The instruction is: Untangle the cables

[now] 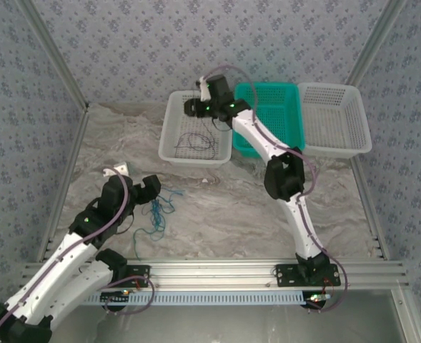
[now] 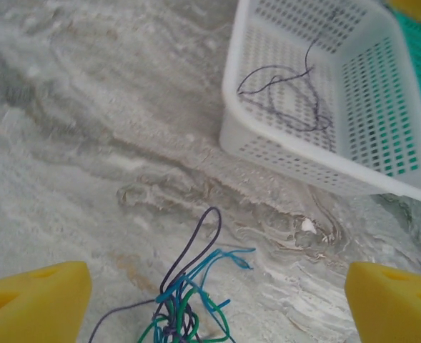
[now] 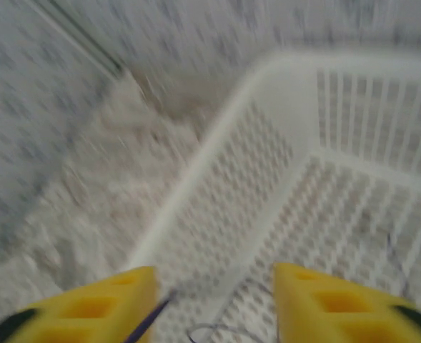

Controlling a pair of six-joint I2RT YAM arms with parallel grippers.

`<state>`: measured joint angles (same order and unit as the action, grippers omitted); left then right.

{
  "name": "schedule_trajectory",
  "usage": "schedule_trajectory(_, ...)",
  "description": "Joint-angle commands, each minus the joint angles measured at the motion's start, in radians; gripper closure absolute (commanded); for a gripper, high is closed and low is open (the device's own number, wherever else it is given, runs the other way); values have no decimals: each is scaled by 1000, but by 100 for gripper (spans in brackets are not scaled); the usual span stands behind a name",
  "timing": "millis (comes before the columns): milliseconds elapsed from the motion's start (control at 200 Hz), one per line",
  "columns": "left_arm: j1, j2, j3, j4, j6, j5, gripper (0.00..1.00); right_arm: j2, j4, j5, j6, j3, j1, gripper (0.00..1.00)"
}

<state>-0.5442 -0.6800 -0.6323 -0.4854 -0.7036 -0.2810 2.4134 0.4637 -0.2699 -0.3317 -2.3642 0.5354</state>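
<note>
You have three baskets: two white, the left white basket [image 1: 169, 128] and the right white basket [image 1: 360, 121], and one teal basket [image 1: 281, 114]; you have two arms, the left arm [image 1: 74, 250] and the right arm [image 1: 260, 139]; you have one dark cable [image 2: 315, 103] lying apart from the rest, and one tangle [image 2: 185, 307]; in that tangle you can count three colours, one blue strand [image 2: 221, 259], one teal-green strand [image 2: 214, 309] and one dark purplish strand [image 2: 196, 254]; whether any colour holds more than one cable, you cannot tell.
</note>
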Motion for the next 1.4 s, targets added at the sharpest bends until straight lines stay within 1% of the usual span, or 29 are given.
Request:
schedule_trajectory(0, 20, -42, -41, -52, -72, 3, 12, -68, 129, 101, 76, -117, 5, 21)
schedule_trajectory(35, 28, -55, -42, -46, -80, 15, 13, -94, 133, 136, 73, -119, 5, 13)
schedule_trajectory(40, 30, -56, -41, -44, -81, 18, 13, -100, 133, 142, 73, -119, 4, 11)
schedule_trajectory(50, 33, -59, -42, -42, -82, 23, 14, -107, 145, 153, 71, -118, 4, 3)
schedule_trajectory(65, 39, -62, -42, -38, -83, 32, 14, -120, 160, 170, 68, -117, 4, 0)
schedule_trajectory(130, 64, -82, -44, -22, -89, 70, 14, -180, 198, 228, 42, -114, -6, 0)
schedule_trajectory(190, 87, -99, -46, -5, -89, 104, 15, -243, 226, 253, 22, -90, -15, 0)
schedule_trajectory(270, 117, -130, -58, 8, -72, 144, 15, -354, 224, 226, 38, 6, -11, 0)
schedule_trajectory(330, 135, -165, -74, 11, -47, 175, 15, -463, 203, 161, 55, 123, 6, 0)
schedule_trajectory(405, 155, -223, -101, 21, -6, 228, 15, -617, 144, 82, 74, 336, 34, 0)
schedule_trajectory(465, 168, -276, -120, 34, 32, 279, 15, -769, 13, 50, 92, 555, 65, 0)
schedule_trajectory(540, 175, -339, -144, 32, 62, 279, 17, -933, -157, 59, 68, 833, 99, 0)
schedule_trajectory(585, 179, -373, -156, 26, 80, 268, 19, -1025, -239, 63, 53, 958, 113, 0)
schedule_trajectory(625, 182, -399, -162, 28, 95, 256, 23, -1086, -271, 72, 41, 1050, 123, 0)
schedule_trajectory(645, 184, -408, -163, 30, 102, 251, 27, -1105, -277, 74, 36, 1077, 127, 0)
schedule_trajectory(685, 187, -425, -164, 38, 117, 251, 35, -1148, -274, 83, 27, 1134, 131, 0)
schedule_trajectory(720, 189, -434, -165, 46, 126, 255, 44, -1175, -257, 88, 22, 1162, 135, 0)
schedule_trajectory(755, 190, -441, -165, 50, 133, 256, 52, -1194, -229, 89, 15, 1215, 139, 0)
schedule_trajectory(845, 189, -452, -170, 45, 139, 271, 63, -1216, -134, 90, 2, 1246, 139, 0)
schedule_trajectory(904, 190, -450, -168, 41, 135, 278, 73, -1220, -97, 89, -1, 1260, 140, 0)
schedule_trajectory(929, 190, -448, -165, 41, 132, 280, 79, -1220, -99, 88, -4, 1271, 141, 0)
schedule_trajectory(994, 190, -439, -160, 44, 127, 287, 100, -1216, -136, 85, -18, 1303, 142, 0)
schedule_trajectory(1064, 190, -421, -164, 55, 119, 319, 100, -1205, -230, 66, -37, 1345, 156, 0)
schedule_trajectory(1149, 189, -385, -164, 105, 85, 411, 100, -1169, -398, 94, -48, 1395, 204, 0)
schedule_trajectory(1214, 186, -360, -174, 135, 54, 465, 100, -1126, -515, 138, -1, 1423, 259, 0)
schedule_trajectory(1304, 174, -337, -203, 136, 32, 500, 100, -1064, -666, 195, 85, 1451, 330, 0)
schedule_trajectory(1394, 157, -327, -223, 136, 19, 537, 100, -996, -867, 195, 178, 1498, 375, 0)
